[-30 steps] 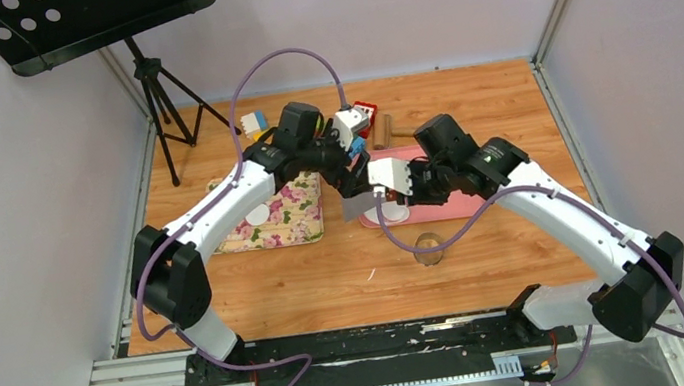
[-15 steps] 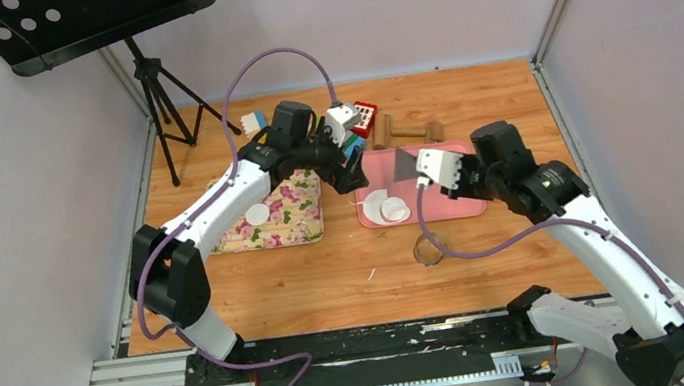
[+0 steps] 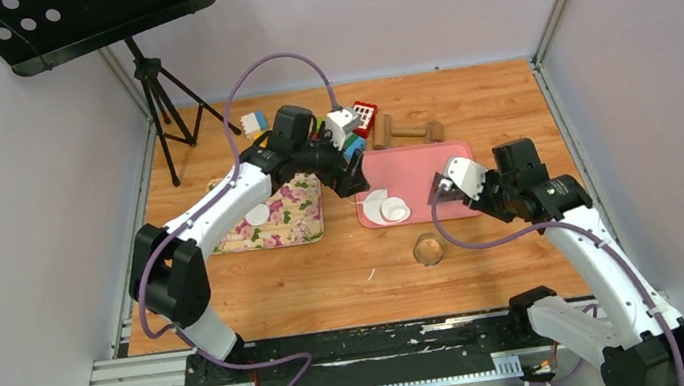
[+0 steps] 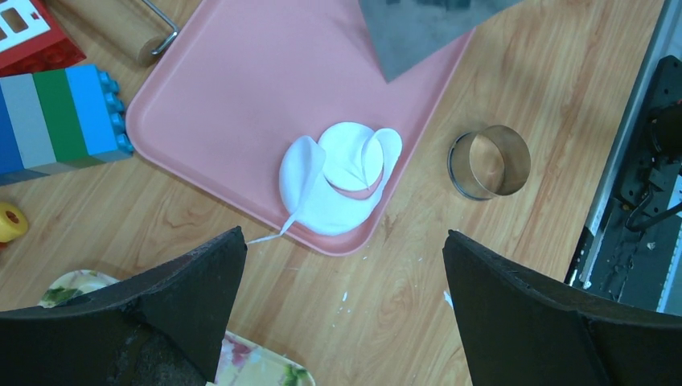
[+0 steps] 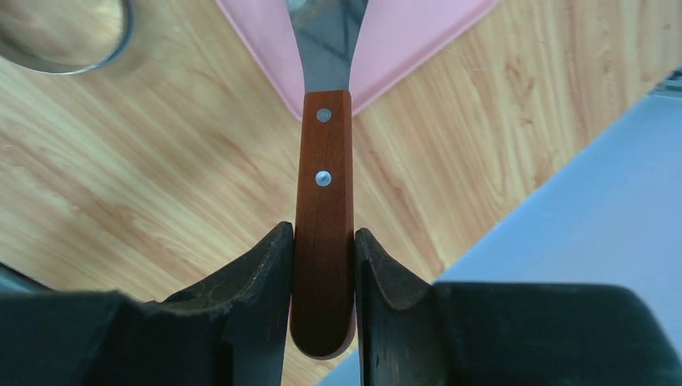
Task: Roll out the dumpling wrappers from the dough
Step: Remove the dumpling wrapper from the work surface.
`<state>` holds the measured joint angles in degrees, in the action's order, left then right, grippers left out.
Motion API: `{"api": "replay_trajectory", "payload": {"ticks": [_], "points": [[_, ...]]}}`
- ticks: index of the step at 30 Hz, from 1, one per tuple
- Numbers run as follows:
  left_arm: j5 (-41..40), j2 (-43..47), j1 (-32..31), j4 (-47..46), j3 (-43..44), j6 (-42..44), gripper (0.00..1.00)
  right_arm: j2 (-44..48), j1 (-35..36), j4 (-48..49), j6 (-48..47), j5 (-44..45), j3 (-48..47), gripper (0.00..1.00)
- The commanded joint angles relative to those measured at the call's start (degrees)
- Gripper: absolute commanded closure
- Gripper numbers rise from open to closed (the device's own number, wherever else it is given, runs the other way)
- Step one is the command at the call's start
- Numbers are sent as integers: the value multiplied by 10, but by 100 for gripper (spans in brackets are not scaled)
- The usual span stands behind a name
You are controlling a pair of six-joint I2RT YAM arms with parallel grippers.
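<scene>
the left pincer [image 4: 342, 257] hangs wide open and empty above the dough [image 4: 338, 181]. seen from the top camera, this folded white heap lies at the 7 o'clock corner of the pink tray [image 4: 241, 80], with a thin strand trailing over the rim. the right pincer [image 5: 323, 241] is clamped on the wooden handle of a scraper [image 5: 323, 185], out past the tray's 4 o'clock corner.

risks, as i judge them:
- soft dough could stick to the fingers or stretch and tear when lifted.
- the scraper, held near its handle end, may pivot if pressed.

counts:
- one dough heap, pieces unclear
- one wrapper [image 3: 257, 213] on the floral mat [image 3: 297, 222]
- one metal ring [image 4: 490, 161]
- one rolling pin [image 3: 405, 131]
- one scraper
- one tray
</scene>
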<state>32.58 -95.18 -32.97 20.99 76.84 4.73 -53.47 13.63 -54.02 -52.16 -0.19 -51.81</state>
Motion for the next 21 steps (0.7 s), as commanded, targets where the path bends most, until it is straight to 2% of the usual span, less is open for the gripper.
{"api": "replay_trajectory", "payload": {"ticks": [1,8,14,21], "points": [[10,15,0,-17,-7,-10,0,10,-1,-5,37,-79,2,100],[-18,7,-5,-28,-15,-15,0,-16,-1,-7,51,-137,18,100],[-49,-6,-9,-32,-11,-11,0,5,-1,-20,59,-154,3,100],[-51,-33,-19,-31,10,-14,0,8,-2,-34,72,-201,-11,100]]}}
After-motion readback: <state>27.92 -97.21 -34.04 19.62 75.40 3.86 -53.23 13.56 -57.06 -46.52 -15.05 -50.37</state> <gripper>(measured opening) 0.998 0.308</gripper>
